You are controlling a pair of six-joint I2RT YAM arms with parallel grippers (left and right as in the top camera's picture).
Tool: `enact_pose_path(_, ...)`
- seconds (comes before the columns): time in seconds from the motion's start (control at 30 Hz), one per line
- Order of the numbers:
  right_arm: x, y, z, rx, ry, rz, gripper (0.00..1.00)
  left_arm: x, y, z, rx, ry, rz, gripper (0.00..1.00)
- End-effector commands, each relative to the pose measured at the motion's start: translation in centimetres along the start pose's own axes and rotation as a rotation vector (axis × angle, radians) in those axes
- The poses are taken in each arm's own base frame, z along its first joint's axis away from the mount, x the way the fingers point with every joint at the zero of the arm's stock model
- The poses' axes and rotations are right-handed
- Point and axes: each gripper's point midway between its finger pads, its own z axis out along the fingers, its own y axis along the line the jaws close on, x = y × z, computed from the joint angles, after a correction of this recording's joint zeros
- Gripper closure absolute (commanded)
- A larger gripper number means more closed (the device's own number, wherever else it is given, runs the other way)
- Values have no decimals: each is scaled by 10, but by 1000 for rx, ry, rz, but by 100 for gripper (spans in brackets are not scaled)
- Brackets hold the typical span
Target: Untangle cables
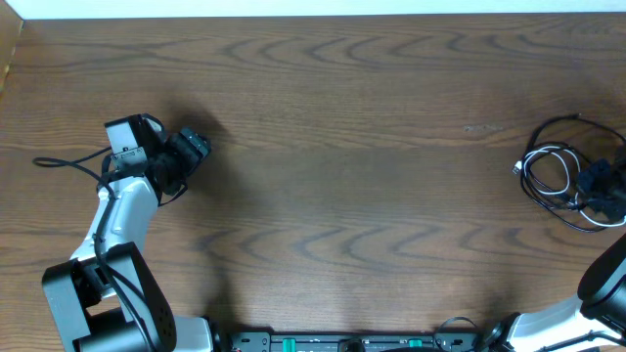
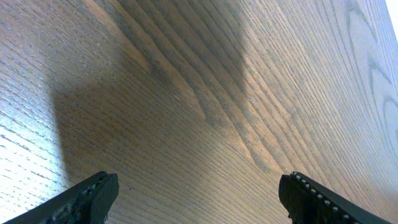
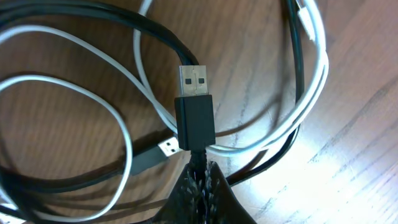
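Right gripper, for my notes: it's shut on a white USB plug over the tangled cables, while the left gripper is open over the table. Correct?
Not quite: the plug pinched by the right gripper is black, not white, as the right wrist view shows. It does sit over the tangled cables, and the left gripper is open over the table.

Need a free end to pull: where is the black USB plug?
Right wrist view, centre: the black USB plug sticks out from the shut right gripper, over white cable loops at the table's right.
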Motion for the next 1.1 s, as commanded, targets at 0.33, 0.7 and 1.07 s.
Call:
enact_pose_path(0.33,9,-10,10,27,-23,24,95,-3,0,-3,-6,-16,14,12)
enact_pose_path(0.7,11,-4,10,-3,-13,23,75,-3,0,-3,-6,-16,14,12)
enact_pose_path(1.07,33,67,-1,-301,66,-93,73,-3,0,-3,-5,-16,6,12)
